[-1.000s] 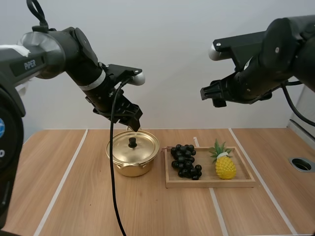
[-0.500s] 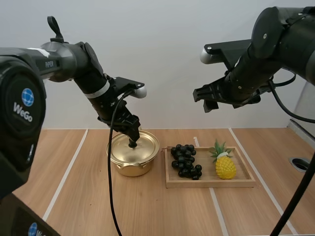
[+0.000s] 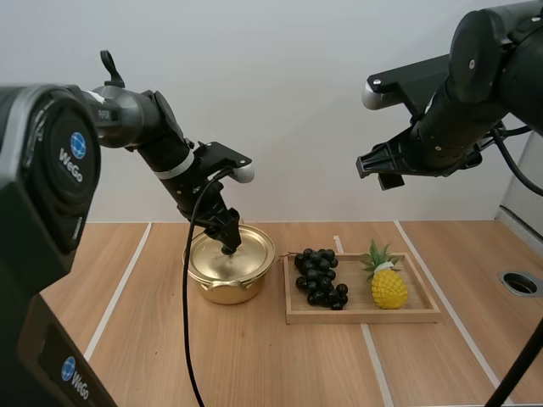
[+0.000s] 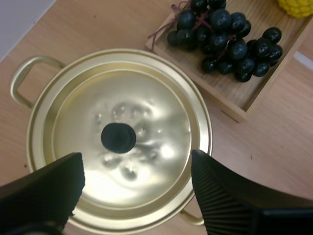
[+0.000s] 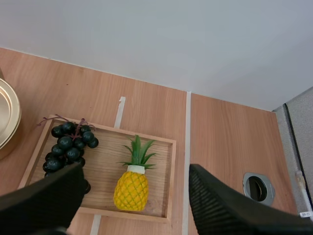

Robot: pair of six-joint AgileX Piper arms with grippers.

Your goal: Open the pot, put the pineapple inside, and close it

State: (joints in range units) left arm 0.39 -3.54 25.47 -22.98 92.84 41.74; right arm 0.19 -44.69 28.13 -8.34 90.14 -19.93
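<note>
A gold pot [image 3: 230, 267] with its lid [image 4: 120, 147] on stands left of a wooden tray [image 3: 363, 315]. The lid's black knob [image 4: 118, 137] lies just ahead of my open left gripper [image 3: 227, 238], whose fingers [image 4: 44, 188] stand wide apart low over the lid. A yellow pineapple [image 3: 388, 283] with green leaves lies at the tray's right end. My right gripper [image 3: 379, 169] hangs open high above the tray, its fingers [image 5: 225, 208] apart, with the pineapple [image 5: 132, 186] far below between them.
A bunch of dark grapes [image 3: 319, 275] fills the tray's left half, beside the pot; the grapes [image 4: 228, 39] sit close to the pot's rim. A round metal-rimmed hole [image 3: 519, 282] is set in the table at the far right.
My left gripper has come down from beside the pot's far rim to just over the lid's knob. The right arm shifted left, then back right, staying high.
</note>
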